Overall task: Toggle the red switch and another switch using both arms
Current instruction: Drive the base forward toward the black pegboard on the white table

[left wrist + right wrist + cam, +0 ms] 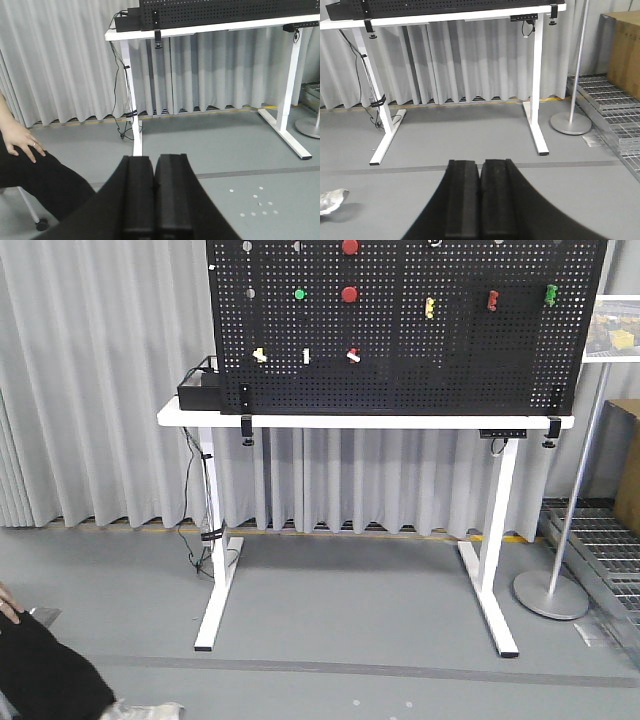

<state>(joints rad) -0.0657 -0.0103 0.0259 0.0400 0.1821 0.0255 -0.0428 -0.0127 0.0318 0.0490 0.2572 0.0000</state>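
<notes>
The red switch (353,355), a tiny toggle with a red base and a white lever, sits low on the black pegboard (400,370). Left of it, in the same row, is another switch (260,355) with a pale yellow base and a cream lever. Neither switch shows in the wrist views, which catch only the board's lower edge. My left gripper (154,162) is shut and empty, low over the grey floor and far from the table. My right gripper (481,165) is likewise shut on nothing, well short of the table. Neither arm appears in the front view.
The pegboard stands on a white table (365,421) with a black box (197,390) at its left end. A green-based white toggle (306,356), round red buttons (349,293) and coloured clips (491,301) share the board. A seated person's hand (22,142) is at left; a pole stand (550,595) at right.
</notes>
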